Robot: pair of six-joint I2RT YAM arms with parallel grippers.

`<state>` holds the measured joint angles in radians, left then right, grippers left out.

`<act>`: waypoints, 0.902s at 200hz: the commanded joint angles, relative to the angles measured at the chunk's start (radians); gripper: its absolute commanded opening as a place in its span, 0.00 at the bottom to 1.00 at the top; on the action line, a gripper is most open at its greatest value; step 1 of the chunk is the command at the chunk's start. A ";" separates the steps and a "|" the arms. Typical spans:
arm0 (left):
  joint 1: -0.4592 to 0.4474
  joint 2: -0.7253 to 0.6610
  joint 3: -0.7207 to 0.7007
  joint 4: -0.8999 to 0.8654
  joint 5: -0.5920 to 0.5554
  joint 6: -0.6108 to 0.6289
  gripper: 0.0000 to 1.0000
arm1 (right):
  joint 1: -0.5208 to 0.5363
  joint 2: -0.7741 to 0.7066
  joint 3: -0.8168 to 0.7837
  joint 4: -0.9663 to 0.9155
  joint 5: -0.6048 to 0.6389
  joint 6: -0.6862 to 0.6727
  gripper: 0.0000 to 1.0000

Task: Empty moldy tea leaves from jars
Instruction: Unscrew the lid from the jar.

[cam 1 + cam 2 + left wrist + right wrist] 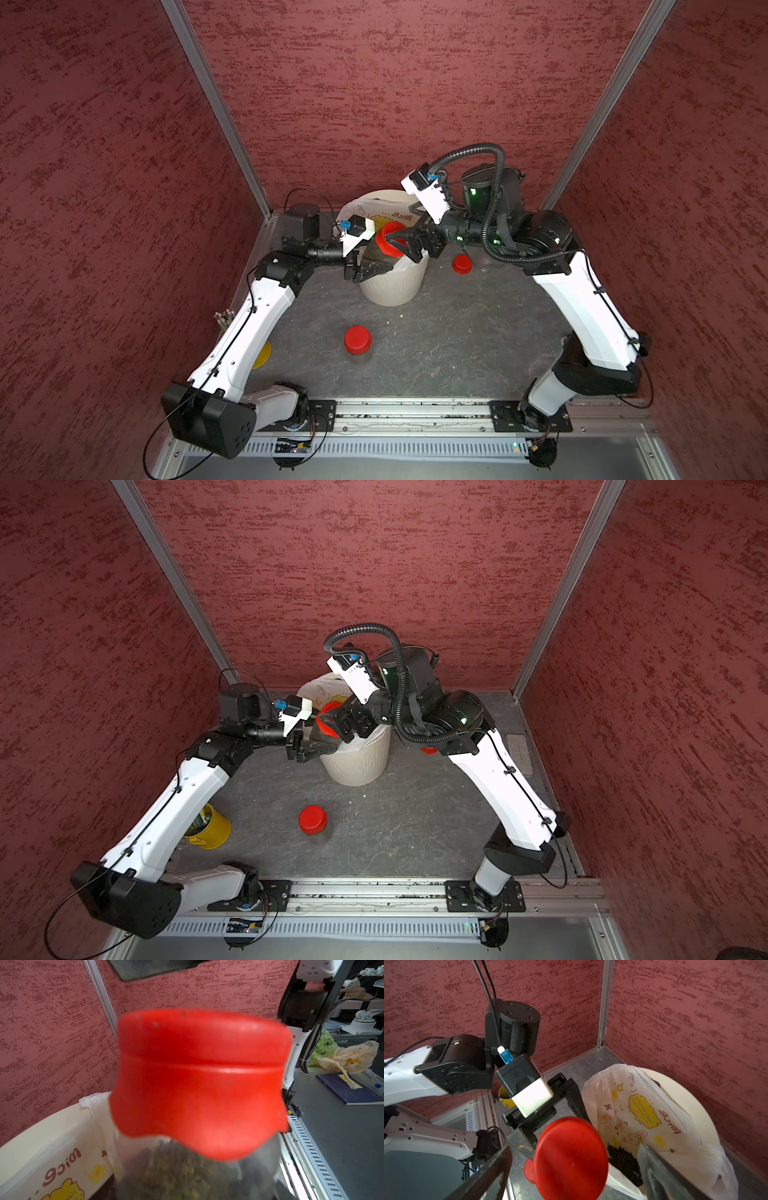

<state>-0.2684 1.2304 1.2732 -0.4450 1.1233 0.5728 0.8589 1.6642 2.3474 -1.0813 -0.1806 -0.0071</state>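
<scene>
While left gripper (pixel 375 267) jaws clamp a leaf-filled jar (pixel 379 254) over the bin (pixel 390 291), right gripper (pixel 393 245) jaws gape around its lid (pixel 392 229)

Three walls (pixel 374 83) w/ a rough, mottled dark-red finish box the space in on the left, back & right, meeting at slim aluminium corner posts (pixel 216 108); light is soft & even. The work surface (pixel 436 353) is dark grey w/ pale marble-like veins, edged at the front by a silver rail (pixel 411 409) and, in front of it, a slotted grey vent strip (pixel 395 449). In the left wrist view a grey table (pixel 342 1136) shows beyond the booth, w/ a dark blue book (pixel 332 1089) lying flat on it and crumpled plastic bags (pixel 351 1057), one beige, one green, just behind the book.
</scene>
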 commanded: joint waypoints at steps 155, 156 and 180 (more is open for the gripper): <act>0.007 -0.003 0.003 0.008 0.007 -0.010 0.66 | 0.063 0.034 -0.046 -0.028 0.130 0.154 0.87; 0.006 -0.003 0.003 0.009 0.007 -0.010 0.66 | 0.063 0.033 -0.046 -0.028 0.130 0.153 0.87; 0.008 -0.002 0.003 0.008 0.007 -0.009 0.66 | 0.062 0.031 -0.050 -0.025 0.125 0.151 0.82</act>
<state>-0.2672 1.2304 1.2732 -0.4450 1.1206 0.5728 0.9131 1.6985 2.3051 -1.1152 -0.0696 0.1310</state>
